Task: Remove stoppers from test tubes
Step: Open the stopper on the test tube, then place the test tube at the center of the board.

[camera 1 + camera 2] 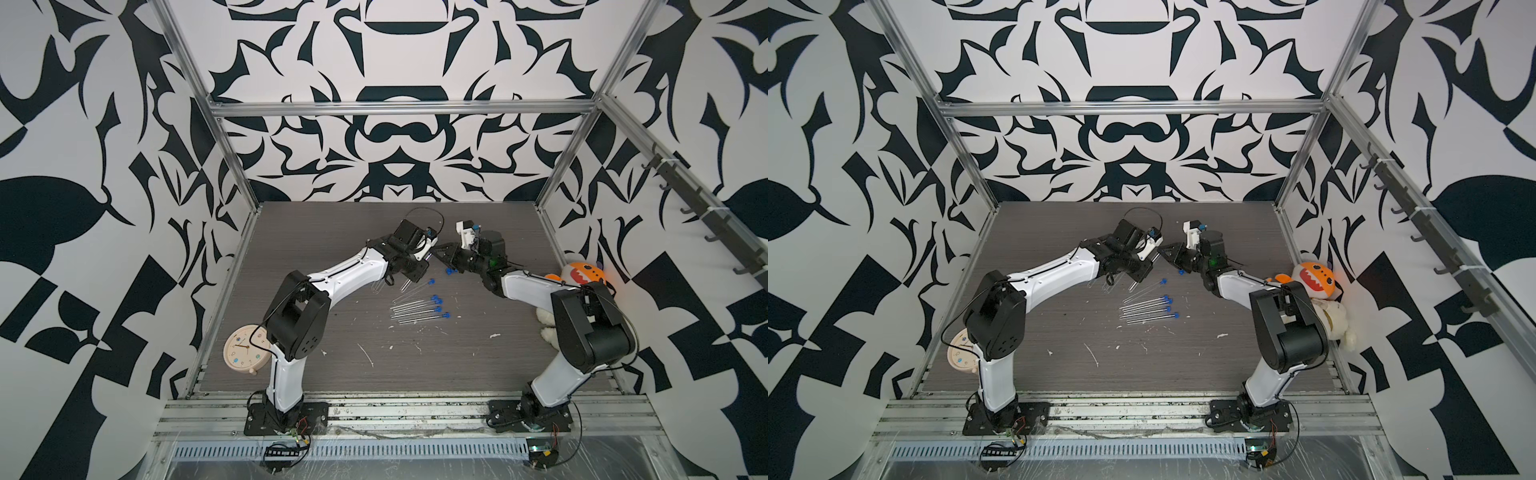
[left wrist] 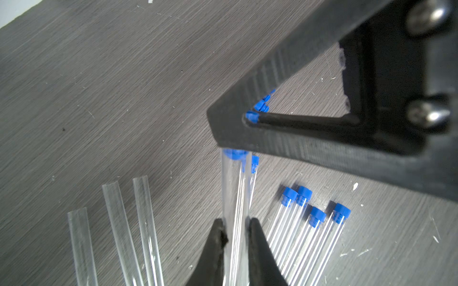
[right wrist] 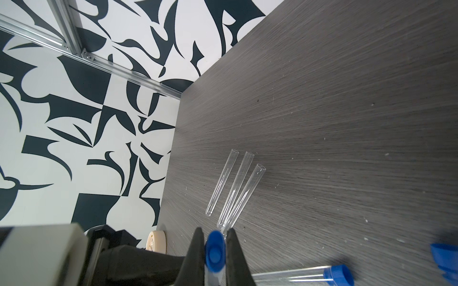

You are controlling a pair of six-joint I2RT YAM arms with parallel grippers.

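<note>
Two claws closed on one piece, upper centre of a top view: left claw tight round tube, right claw pinching its stopper. Risky if pulled off-axis: could slip off stopper, or snap or drop tube onto capped row just below.

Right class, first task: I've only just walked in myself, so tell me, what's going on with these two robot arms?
The two arms share one test tube. The left gripper is shut on its clear body, and the right gripper is shut on its blue stopper, which looks seated, not yet pulled. Three open tubes lie near the left arm, several stoppered tubes wait in the middle, and loose stoppers lie near the right gripper.
</note>
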